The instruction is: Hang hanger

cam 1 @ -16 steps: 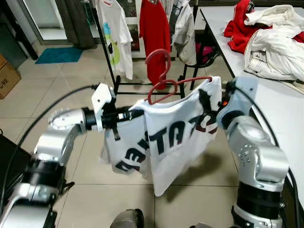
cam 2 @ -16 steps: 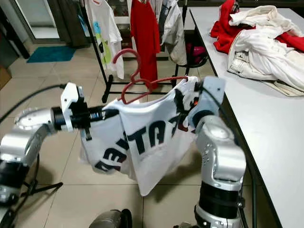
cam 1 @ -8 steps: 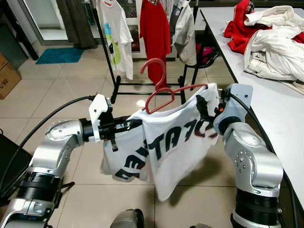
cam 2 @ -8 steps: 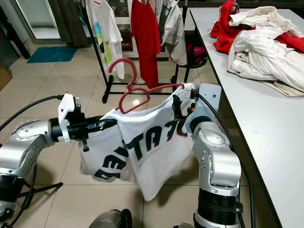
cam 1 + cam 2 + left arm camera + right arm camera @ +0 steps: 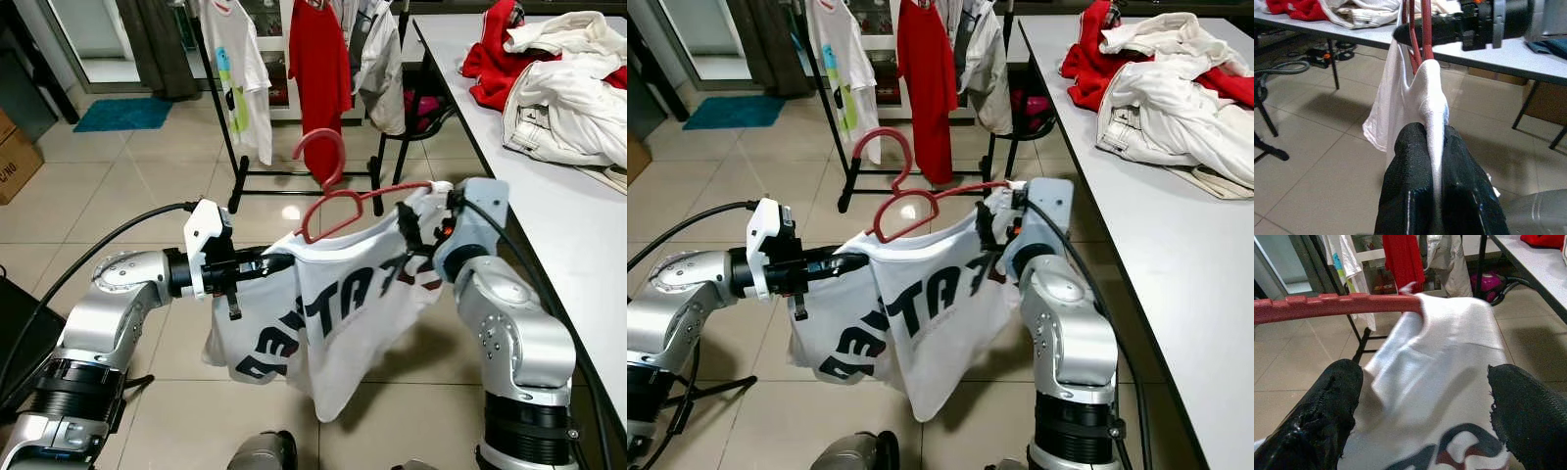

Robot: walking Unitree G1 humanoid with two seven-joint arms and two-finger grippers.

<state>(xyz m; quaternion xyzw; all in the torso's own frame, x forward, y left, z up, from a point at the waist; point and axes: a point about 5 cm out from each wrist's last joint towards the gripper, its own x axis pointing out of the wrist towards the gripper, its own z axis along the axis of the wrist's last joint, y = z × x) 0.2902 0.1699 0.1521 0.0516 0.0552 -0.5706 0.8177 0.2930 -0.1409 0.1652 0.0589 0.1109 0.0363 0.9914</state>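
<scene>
The red hanger (image 5: 338, 196) with the white shirt (image 5: 333, 304) sits a bit lower than before, and its hook leans more toward the clothes rack (image 5: 220, 108). There is one hanger and one white shirt, held up in front of the rack, beside the tabletop (image 5: 578, 225). The left pincer (image 5: 1432, 191) is squeezed tight on one shirt shoulder. The right pincer (image 5: 1425, 411) has its two fingers wide apart around the other shoulder. Three clothes hang on the rack.
</scene>
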